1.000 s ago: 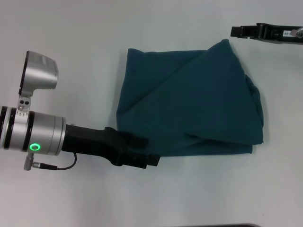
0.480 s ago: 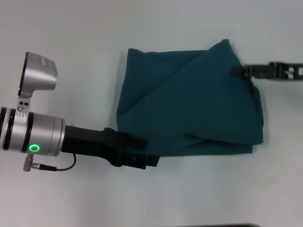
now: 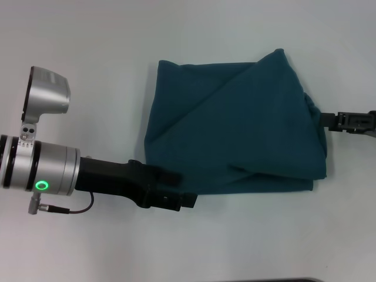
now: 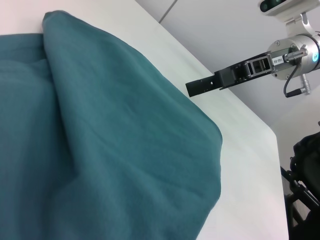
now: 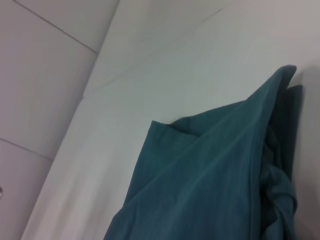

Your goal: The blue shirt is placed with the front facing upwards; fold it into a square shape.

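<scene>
My left gripper [image 3: 187, 200] sits at the lower left of the head view, its black fingers pressed against the near left corner of the blue shirt [image 3: 235, 135]; the tips are in plain view, and it is open. Behind it the black wrist runs back to the silver arm housing with a green ring light at the left edge of the frame.

My right gripper [image 3: 330, 120] comes in from the right edge at mid-height, its tip hovering above the shirt's bunched right side. In the left wrist view the same gripper [image 4: 200, 86] shows as a thin black bar just past the cloth; its fingers are edge-on and I cannot judge their state.

The shirt lies folded in the middle of the white table [image 3: 88, 59], a rough square with plain teal fabric up. One diagonal crease runs from the left side up to a peaked upper right corner. The right edge is rumpled into soft layered folds, and the near edge is a doubled hem. The cloth is matte knit.

White tabletop lies bare on every side of the shirt, widest at the upper left and along the bottom.
</scene>
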Robot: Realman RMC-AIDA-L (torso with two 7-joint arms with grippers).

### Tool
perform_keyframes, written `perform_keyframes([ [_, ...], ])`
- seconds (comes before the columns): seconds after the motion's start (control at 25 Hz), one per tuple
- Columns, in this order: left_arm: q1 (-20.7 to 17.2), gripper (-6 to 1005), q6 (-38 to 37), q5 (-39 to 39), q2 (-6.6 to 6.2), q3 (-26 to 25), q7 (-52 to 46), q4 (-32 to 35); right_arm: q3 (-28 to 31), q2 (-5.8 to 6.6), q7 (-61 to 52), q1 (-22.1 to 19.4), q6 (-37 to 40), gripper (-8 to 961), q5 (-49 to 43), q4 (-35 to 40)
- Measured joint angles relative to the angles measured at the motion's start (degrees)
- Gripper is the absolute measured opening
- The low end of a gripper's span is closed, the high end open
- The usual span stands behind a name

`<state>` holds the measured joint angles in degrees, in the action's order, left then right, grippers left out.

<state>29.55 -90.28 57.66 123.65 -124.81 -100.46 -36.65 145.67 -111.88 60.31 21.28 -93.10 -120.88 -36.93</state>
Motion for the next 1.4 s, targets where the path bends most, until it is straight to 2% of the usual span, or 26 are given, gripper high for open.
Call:
perform_keyframes([
  [0.4,0.0,768,0.0,-0.1,0.0,0.0,0.0,0.0,-0.6,-1.58,0.6,1.6,3.2,702,-0.2,0.8],
  [1.4,0.0,768,0.0,-0.1,0.0,0.0,0.0,0.0,-2.5,-1.66,0.7,1.4,2.8,693,-0.3,2.6],
])
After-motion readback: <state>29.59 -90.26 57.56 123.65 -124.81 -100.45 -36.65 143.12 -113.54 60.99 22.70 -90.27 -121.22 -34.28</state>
